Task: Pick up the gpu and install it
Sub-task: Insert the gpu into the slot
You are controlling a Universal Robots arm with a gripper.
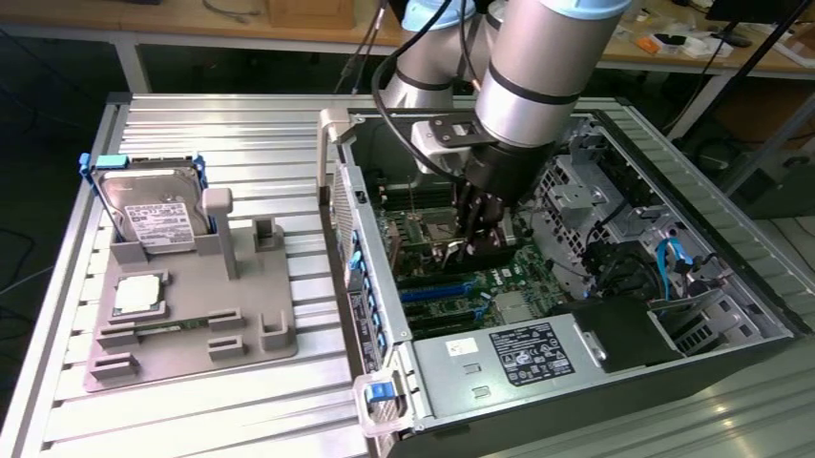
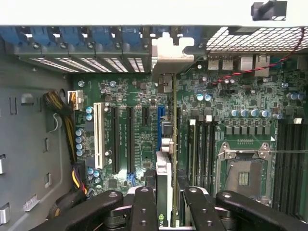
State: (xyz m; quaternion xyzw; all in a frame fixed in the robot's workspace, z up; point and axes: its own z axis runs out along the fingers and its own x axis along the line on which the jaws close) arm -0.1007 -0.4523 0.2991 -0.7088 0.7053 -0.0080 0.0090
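Black jointed gripper clamps the thin gpu edge-on, its silvery bracket seemingly at the rear slots above the green motherboard; the labelled hard drive stands well apart.

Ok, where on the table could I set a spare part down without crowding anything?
The ribbed table is bare between the hard drive and its far edge, and in the strip between the grey fixture and the computer case. Inside the case is crowded: the gripper holds the gpu over the motherboard.
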